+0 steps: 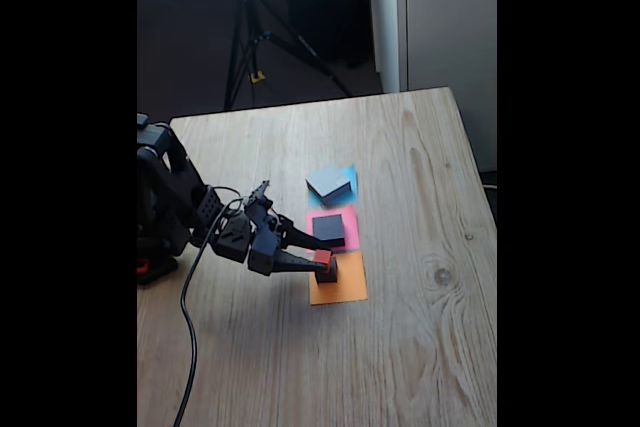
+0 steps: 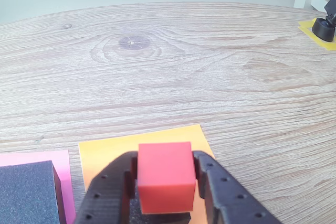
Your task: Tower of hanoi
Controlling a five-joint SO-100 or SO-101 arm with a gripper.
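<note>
Gripping the tiny red cube (image 1: pixel 323 259), our tool (image 1: pixel 322 261) hangs over the small dark grey block (image 1: pixel 329 271) on the orange paper square (image 1: pixel 339 283) in the fixed view; the medium black block (image 1: pixel 328 228) sits on pink paper (image 1: pixel 345 237) just beyond, the wide flat grey block (image 1: pixel 329 183) farther still. In the wrist view, the fingers (image 2: pixel 107 195) clamp the cube (image 2: pixel 165 174) by its sides. We judge a crooked release could tip it off the block, or a sideways swing could nudge the black block (image 2: pixel 26 192) at left.
</note>
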